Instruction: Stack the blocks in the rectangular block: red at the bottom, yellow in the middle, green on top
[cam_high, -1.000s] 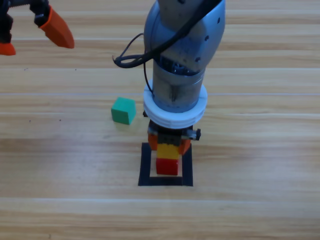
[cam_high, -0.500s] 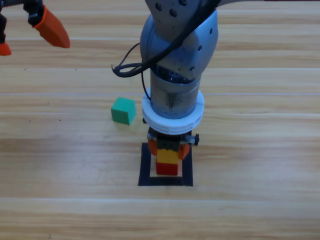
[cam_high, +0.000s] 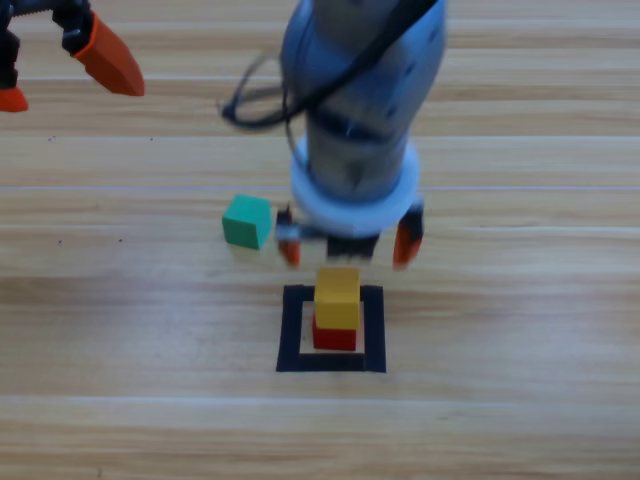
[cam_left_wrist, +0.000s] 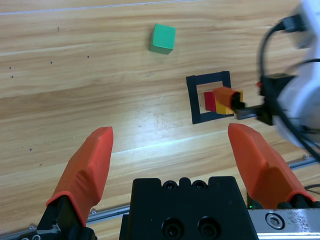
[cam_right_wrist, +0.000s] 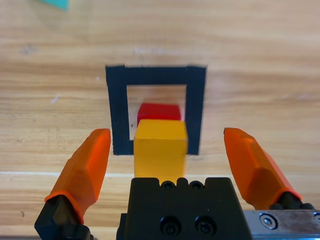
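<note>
The yellow cube (cam_high: 338, 297) sits on top of the red cube (cam_high: 335, 337), and the two form a short stack inside the black tape rectangle (cam_high: 291, 330) on the wooden tabletop (cam_high: 520, 300). The right claw (cam_high: 348, 244) hangs above the stack with its orange jaws spread wide, one on either side and clear of the yellow cube, touching neither block. In the right wrist view the yellow cube (cam_right_wrist: 160, 150) stands between the parted jaws of that claw (cam_right_wrist: 167, 160), with the red cube (cam_right_wrist: 159, 111) showing just beyond it inside the tape rectangle (cam_right_wrist: 116, 110). The green cube (cam_high: 247, 221) rests alone on the tabletop, outside the tape outline and off to its upper left, apart from the stack. The left claw (cam_high: 55, 70) waits at the upper left corner of the high view, its jaws apart and holding nothing, well away from the blocks; its wrist view shows the green cube (cam_left_wrist: 163, 39) and the tape rectangle (cam_left_wrist: 196, 102) far off.
</note>
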